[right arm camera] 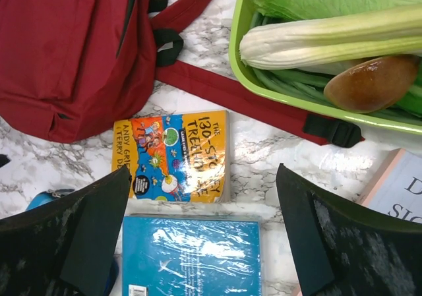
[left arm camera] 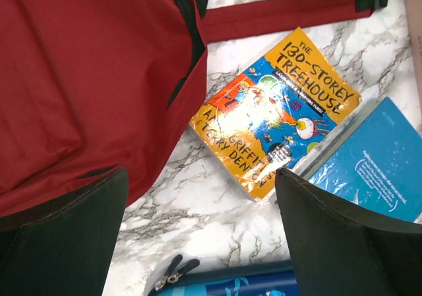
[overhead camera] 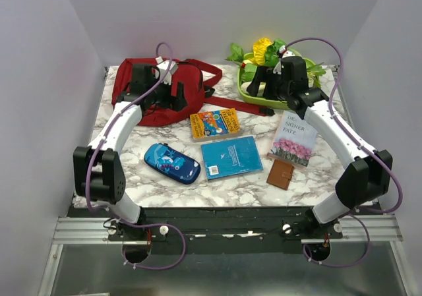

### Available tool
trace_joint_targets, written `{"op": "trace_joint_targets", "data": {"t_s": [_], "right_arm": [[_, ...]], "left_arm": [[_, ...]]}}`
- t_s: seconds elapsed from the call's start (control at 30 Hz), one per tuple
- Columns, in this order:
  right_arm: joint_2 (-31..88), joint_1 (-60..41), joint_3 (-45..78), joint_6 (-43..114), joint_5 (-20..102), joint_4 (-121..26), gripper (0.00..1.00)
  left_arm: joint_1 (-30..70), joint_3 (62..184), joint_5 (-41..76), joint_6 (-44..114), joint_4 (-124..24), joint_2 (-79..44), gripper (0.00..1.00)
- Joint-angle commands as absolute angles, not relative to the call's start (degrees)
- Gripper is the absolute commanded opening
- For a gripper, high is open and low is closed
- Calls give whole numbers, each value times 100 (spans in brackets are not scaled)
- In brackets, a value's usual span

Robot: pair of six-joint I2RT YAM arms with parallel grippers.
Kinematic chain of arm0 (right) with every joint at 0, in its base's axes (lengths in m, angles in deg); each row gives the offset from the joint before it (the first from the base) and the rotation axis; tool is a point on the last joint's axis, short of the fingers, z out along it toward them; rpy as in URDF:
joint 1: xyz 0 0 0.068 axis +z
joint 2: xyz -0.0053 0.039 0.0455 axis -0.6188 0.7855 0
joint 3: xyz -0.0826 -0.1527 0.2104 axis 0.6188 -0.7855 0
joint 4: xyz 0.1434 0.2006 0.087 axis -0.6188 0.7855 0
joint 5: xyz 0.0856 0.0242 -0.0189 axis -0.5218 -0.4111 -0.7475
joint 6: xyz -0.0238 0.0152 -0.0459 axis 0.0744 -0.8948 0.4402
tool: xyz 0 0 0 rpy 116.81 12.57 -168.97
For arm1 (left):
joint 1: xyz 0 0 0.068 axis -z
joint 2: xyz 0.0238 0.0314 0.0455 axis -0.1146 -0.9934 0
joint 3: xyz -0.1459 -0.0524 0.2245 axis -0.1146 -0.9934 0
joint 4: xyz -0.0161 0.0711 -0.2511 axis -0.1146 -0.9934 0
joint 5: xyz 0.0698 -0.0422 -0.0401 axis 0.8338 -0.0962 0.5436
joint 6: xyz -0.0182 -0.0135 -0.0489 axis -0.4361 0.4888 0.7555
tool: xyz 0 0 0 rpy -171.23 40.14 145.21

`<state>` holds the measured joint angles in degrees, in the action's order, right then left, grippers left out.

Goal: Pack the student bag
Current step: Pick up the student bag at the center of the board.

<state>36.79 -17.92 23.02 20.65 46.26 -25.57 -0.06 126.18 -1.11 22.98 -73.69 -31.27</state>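
You've got a white marble-look tabletop (overhead camera: 250, 190) w/ grey veining. Plain pale walls (overhead camera: 39, 78) box it in on the L, the R and at the back. Along the near edge there's a black strip, then an aluminium rail (overhead camera: 224, 229) where both arms are bolted.

The student bag (overhead camera: 191, 88) lies flat in the back-L corner of the tabletop. It's dark red, w/ one long strap (overhead camera: 241, 103) trailing R across the marble, just beside the near rim of the green tray (overhead camera: 245, 93). Your L fingers (left arm camera: 62, 243) hover over the bag's near-R edge, spread wide, nothing btwn them. Your R fingers (right arm camera: 343, 243) are also spread wide and empty, above the marble btwn tray and books.

Mid-table, the yellow Treehouse book (overhead camera: 214, 124) sits just beside the bag's near corner, w/ glare on its cover. The blue book (overhead camera: 231, 157) lies right in front of it; can't tell if the two touch. The blue pencil case (overhead camera: 172, 163) is near that book's L side. On the R lies a flower-cover book (overhead camera: 293, 140) w/ a small brown wallet (overhead camera: 281, 174) at its near corner. The tray in the back-R corner holds veg, w/ yellow flowers (overhead camera: 262, 49) at its far side.
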Motion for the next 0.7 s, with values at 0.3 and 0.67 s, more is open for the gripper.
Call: {"op": "trace_joint_targets", "data": {"t_s": [0.3, 0.67], "right_arm": [[2959, -1749, 1642, 2308, 5140, -2632, 100], [2125, -1749, 1044, 2317, 4876, -2869, 100]], "left_arm": [[713, 13847, 1017, 1972, -6951, -4932, 99], [915, 14505, 1756, 1691, -7056, -5987, 81]]}}
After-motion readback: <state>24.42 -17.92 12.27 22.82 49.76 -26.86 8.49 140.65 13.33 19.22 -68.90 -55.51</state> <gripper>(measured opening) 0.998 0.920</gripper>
